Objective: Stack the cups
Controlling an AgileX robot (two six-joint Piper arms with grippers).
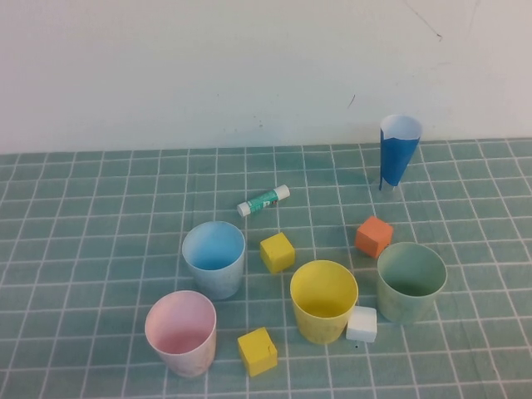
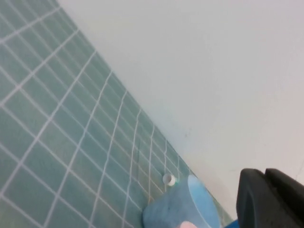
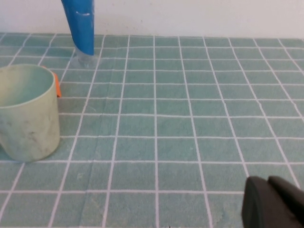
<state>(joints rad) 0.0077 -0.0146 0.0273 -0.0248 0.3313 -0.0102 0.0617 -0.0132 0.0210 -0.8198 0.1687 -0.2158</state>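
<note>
White wall (image 1: pixel 249 66), green mat (image 1: pixel 83 208); left tool (image 2: pixel 270 199), right tool (image 3: pixel 273 204) above mat.

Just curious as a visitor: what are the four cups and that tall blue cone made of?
The pink cup, blue cup, yellow cup and green cup look like thin matte plastic, with smooth moulded rims. The blue cone seems rolled paper: white inside, visible seam.

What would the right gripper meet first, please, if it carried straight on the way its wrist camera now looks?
Probably nothing soon: ahead of the right gripper lies bare green tiled mat up to the white wall. The pale green plastic cup and the dark-blue paper cone stand well off to one side. Depth is uncertain.
</note>
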